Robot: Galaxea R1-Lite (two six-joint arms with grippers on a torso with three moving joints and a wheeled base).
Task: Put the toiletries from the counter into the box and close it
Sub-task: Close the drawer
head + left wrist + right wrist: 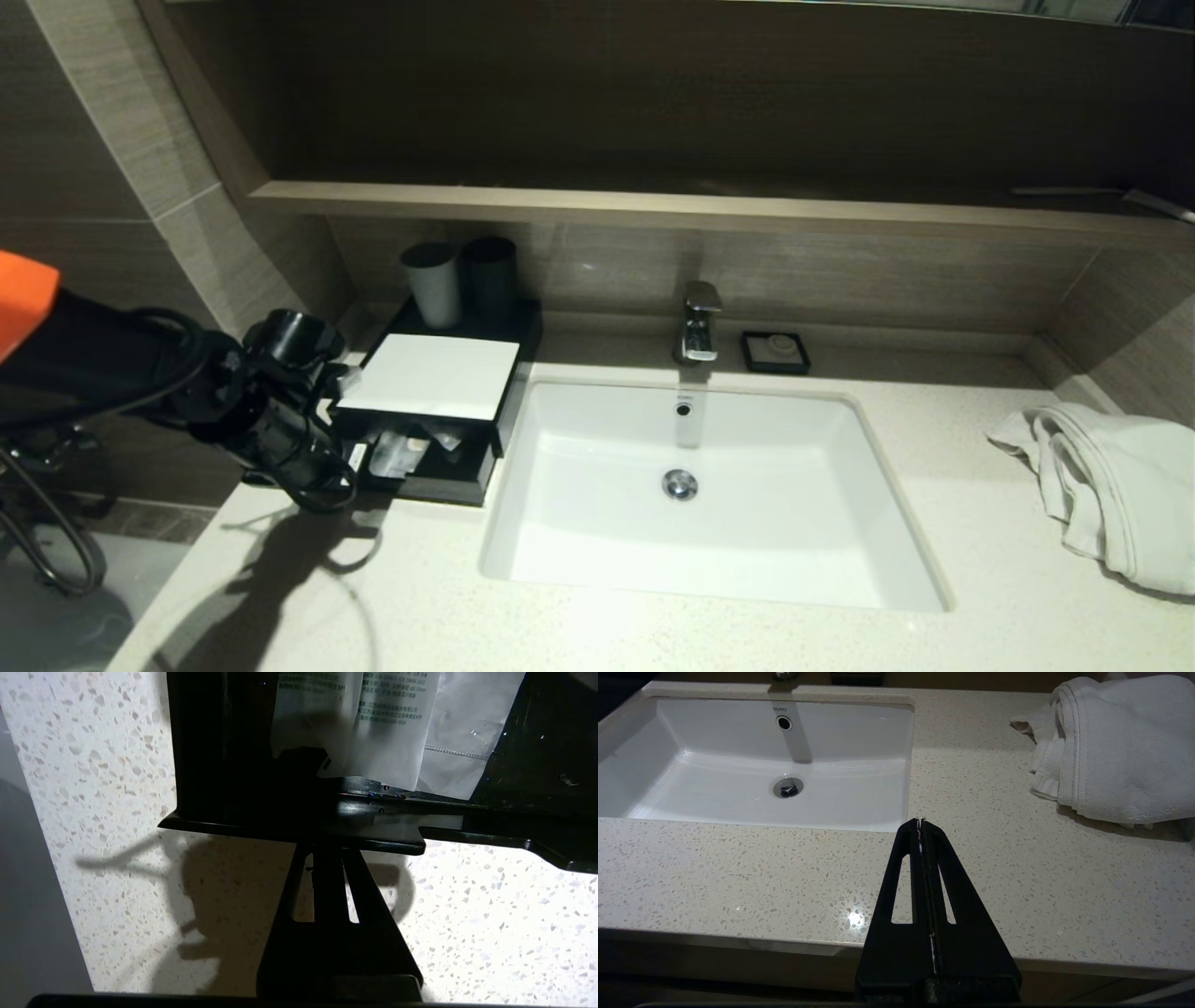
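A: What does the head view show?

B: A low black rectangular box (431,411) with a flat matte white top panel stands on the off-white speckled stone counter (709,635), just left of the inset glossy white rectangular basin (709,560). Its shallow front drawer (439,471) is pulled out, and translucent plastic sachets (400,455) lie inside it. The left gripper (347,459) sits at the drawer's left front corner; a pale grey cup (432,283) and a darker one stand behind the box. A rumpled white towel (1111,485) lies far right, a small black square soap dish (775,352) beside the chrome tap (699,322).

A: And the left wrist view?

B: The left gripper's (334,851) black fingers are pressed together, tips against the drawer's (289,833) glossy front lip. Beyond the lip lie the sachets (387,728), thin and crinkled, printed with small green text. Granular counter (490,924) shows beneath.

A: The right wrist view?

B: The right gripper (921,823), its slotted wedge-shaped fingers clenched on nothing, hangs over bare counter (738,877) near the basin's (752,807) front right corner, the terry towel (1115,751) beyond.
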